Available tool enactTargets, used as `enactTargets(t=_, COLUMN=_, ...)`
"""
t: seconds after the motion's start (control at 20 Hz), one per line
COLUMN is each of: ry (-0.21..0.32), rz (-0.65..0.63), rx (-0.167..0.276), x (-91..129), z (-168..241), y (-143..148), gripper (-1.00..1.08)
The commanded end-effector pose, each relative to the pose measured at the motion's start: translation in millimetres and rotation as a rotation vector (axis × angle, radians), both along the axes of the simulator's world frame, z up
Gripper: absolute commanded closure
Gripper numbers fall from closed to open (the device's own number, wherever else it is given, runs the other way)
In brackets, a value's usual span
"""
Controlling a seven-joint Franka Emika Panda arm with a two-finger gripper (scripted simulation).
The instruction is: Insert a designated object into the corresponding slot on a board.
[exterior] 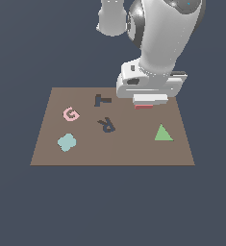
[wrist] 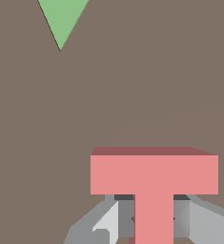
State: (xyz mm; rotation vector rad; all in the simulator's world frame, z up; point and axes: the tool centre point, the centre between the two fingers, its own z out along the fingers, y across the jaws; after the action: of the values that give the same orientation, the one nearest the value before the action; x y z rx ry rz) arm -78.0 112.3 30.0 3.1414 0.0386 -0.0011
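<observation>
The red-pink T block [exterior: 144,106] sits at the back right of the brown board [exterior: 112,153], just under my gripper [exterior: 144,100], which is low over it. In the wrist view the T block [wrist: 154,174] fills the lower part, and the grey fingers [wrist: 124,220] press against both sides of its stem, so my gripper [wrist: 154,226] is shut on it. I cannot tell whether the block rests on the board or is held just off it. The dark navy T-shaped slot [exterior: 102,100] lies at the back of the board, toward the exterior view's left of the gripper.
A dark R-shaped recess [exterior: 106,125] lies in front of the slot. A flat pink G [exterior: 70,114] and a teal shape [exterior: 66,142] are toward the exterior view's left. A green triangle [exterior: 163,133] is in front of the gripper and also shows in the wrist view [wrist: 62,20].
</observation>
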Motion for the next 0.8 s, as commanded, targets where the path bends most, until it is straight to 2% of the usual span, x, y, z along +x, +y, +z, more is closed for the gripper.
enactTargets(t=0.0, ry=0.000, rz=-0.026, rx=0.000, x=2, z=0, y=-2, gripper=1.08)
enactTargets(t=0.4, ry=-0.001, rz=-0.204, rx=0.000, x=13, z=2, y=-16, gripper=1.08)
enactTargets(t=0.75, ry=-0.001, rz=-0.467, rx=0.001, x=25, z=3, y=-40, gripper=1.08)
